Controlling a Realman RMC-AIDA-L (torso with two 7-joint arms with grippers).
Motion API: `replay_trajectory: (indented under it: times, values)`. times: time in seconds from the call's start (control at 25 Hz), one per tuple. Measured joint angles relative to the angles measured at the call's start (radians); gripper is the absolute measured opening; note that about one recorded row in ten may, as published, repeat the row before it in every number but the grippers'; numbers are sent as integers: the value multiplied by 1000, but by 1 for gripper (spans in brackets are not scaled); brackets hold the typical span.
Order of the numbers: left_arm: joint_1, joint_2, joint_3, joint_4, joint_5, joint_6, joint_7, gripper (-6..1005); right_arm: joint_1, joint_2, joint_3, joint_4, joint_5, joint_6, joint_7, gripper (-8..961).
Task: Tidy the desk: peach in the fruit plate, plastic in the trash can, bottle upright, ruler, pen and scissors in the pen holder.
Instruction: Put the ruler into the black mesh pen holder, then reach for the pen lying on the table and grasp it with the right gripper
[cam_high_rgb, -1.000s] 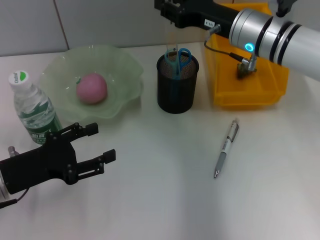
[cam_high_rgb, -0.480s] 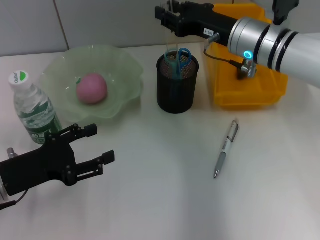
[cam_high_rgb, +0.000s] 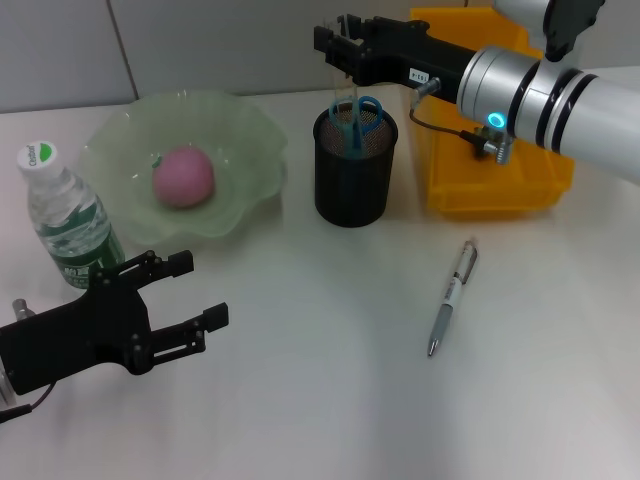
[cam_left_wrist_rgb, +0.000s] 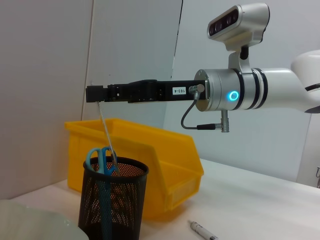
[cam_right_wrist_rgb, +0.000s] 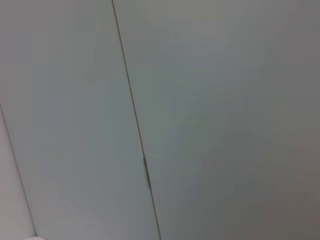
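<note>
My right gripper (cam_high_rgb: 338, 47) hovers over the black mesh pen holder (cam_high_rgb: 355, 185), shut on a clear ruler (cam_left_wrist_rgb: 107, 131) that hangs down into it. Blue-handled scissors (cam_high_rgb: 362, 112) stand in the holder. A silver pen (cam_high_rgb: 452, 297) lies on the desk to the holder's right. The pink peach (cam_high_rgb: 183, 176) rests in the green fruit plate (cam_high_rgb: 250, 135). A bottle (cam_high_rgb: 62, 215) with a green cap stands upright at the left. Low at the left my left gripper (cam_high_rgb: 203, 288) is open and empty. The plastic is in view.
A yellow bin (cam_high_rgb: 500, 190) stands behind and to the right of the pen holder, under my right arm. The left wrist view shows the same holder (cam_left_wrist_rgb: 112, 200), bin (cam_left_wrist_rgb: 155, 150) and pen (cam_left_wrist_rgb: 202, 231). A grey wall closes the desk's far side.
My right gripper has come slightly lower and nearer over the pen holder, carrying the ruler with it. The left arm has barely moved.
</note>
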Motion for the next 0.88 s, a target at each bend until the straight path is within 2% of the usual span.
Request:
replay_trajectory:
  times: [0.52,0.88]
  values:
    - [0,1,1,0,0,-4,0,812,-3,-1,-6,3,0,2,0,545]
    - [0,2,0,0,0,-4,0,813,-6,0,-2,1,0,-5,-1,666]
